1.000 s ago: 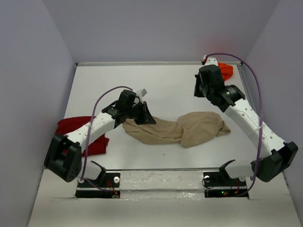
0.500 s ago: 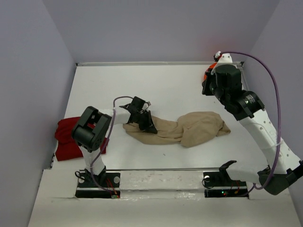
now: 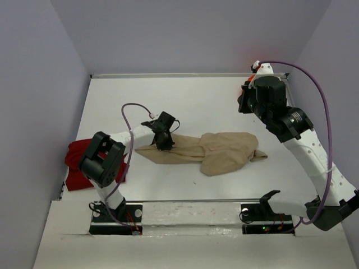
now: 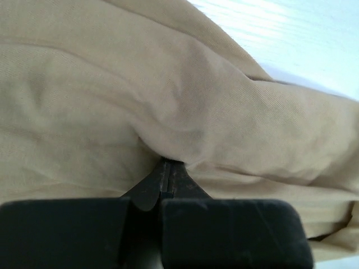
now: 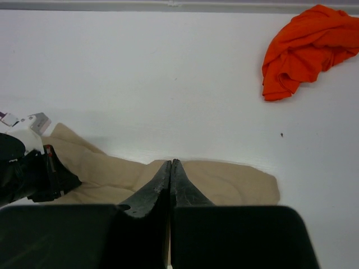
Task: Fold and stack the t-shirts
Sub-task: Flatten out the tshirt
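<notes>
The tan t-shirt (image 3: 213, 152) lies bunched in a long roll across the middle of the table. My left gripper (image 3: 162, 141) is at its left end, jaws shut, with the cloth puckering at the tips (image 4: 166, 162). In the left wrist view the tan t-shirt (image 4: 185, 95) fills the frame. My right gripper (image 3: 242, 105) hangs shut and empty above the back right of the table, its tips (image 5: 170, 162) pressed together over the tan t-shirt (image 5: 235, 185) far below. The orange t-shirt (image 5: 305, 50) lies crumpled in the back right corner. The dark red t-shirt (image 3: 76, 165) sits at the left edge, partly behind my left arm.
The table (image 3: 196, 101) is white and walled by grey panels on the left, back and right. The arm bases and a mounting rail (image 3: 190, 216) line the near edge. A purple cable (image 3: 317, 89) loops over the right arm.
My left gripper has moved left and slightly back, dragging the tan t-shirt leftward with it. The right arm rose toward the back right corner a second ago and has since held still.
</notes>
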### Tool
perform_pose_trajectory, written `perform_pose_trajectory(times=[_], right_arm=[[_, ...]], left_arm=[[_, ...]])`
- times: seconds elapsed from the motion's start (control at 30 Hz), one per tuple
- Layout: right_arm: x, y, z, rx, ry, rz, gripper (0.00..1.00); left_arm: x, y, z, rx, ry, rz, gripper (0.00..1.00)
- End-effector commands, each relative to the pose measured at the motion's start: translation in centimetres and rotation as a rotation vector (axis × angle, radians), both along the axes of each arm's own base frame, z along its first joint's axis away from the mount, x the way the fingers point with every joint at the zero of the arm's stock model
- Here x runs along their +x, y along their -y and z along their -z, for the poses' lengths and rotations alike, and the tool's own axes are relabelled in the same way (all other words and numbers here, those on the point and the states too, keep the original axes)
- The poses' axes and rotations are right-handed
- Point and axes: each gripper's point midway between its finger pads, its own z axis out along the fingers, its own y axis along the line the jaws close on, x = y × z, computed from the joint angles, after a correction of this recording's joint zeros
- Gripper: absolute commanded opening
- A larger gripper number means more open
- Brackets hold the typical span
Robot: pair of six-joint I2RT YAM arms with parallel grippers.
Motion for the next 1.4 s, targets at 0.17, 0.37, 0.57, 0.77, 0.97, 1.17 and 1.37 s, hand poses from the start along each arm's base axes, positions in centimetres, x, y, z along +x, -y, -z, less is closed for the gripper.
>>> perform_pose_trajectory(times=[0.17, 0.37, 0.57, 0.77, 0.97, 1.17, 1.37], right_arm=[[0.8, -1.8, -1.9, 0.017, 0.046, -0.082, 0.00], [1.4, -3.0, 0.9, 0.019, -0.024, -0.113, 0.00], [1.2, -3.3, 2.6, 0.021, -0.065, -0.123, 0.00], [1.0, -4.0, 2.8, 0.033, -0.074, -0.145, 0.00], [1.2, -5.4, 6.1, 0.012, -0.147, -0.177, 0.00], [1.3, -6.9, 10.3, -0.036, -0.243, -0.227, 0.29], [0.3, -10.4, 13.6, -0.059, -0.319, -0.325, 0.51]], left_arm=[[-7.4, -10.6, 3.3, 0.267, -0.196, -0.244, 0.00], [-7.8, -11.5, 1.8, 0.261, -0.162, -0.262, 0.00], [-8.5, -12.4, 1.4, 0.196, -0.164, -0.292, 0.00], [-6.8, -11.8, 0.0, 0.172, -0.118, -0.236, 0.00], [-2.8, -6.3, -4.0, 0.168, 0.026, 0.020, 0.00], [-1.7, -1.9, -8.7, 0.111, 0.214, 0.124, 0.75], [-0.9, -0.9, -11.0, 0.084, 0.289, 0.144, 0.88]])
